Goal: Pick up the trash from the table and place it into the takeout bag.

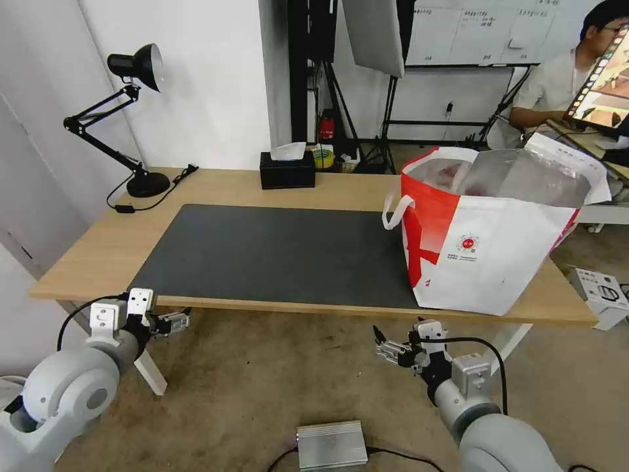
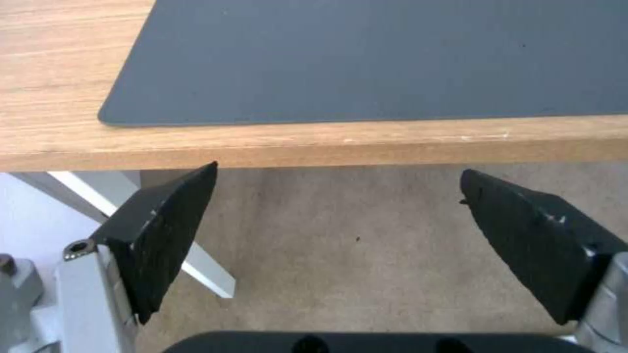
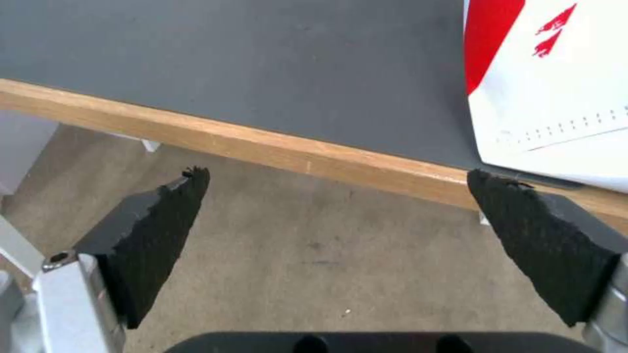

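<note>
The takeout bag (image 1: 498, 249), white and red with a foil lining, stands open on the right end of the table (image 1: 216, 183), partly on the dark grey mat (image 1: 275, 252). Inside its open top, reddish trash (image 1: 451, 174) shows under clear plastic. My left gripper (image 1: 180, 320) hangs open and empty below the table's front edge at the left. My right gripper (image 1: 385, 347) is open and empty too, below the front edge near the bag. In the left wrist view the left gripper (image 2: 338, 171) faces the mat (image 2: 392, 54). The right wrist view has the right gripper (image 3: 337, 172) facing the bag's bottom corner (image 3: 556, 98).
A black desk lamp (image 1: 141, 180) and a black tissue box (image 1: 287, 169) stand at the table's back edge. On the floor lie a silver box (image 1: 331, 444) in front of me and a white box (image 1: 599, 295) at the right. A white table leg (image 1: 152, 373) is close to my left arm.
</note>
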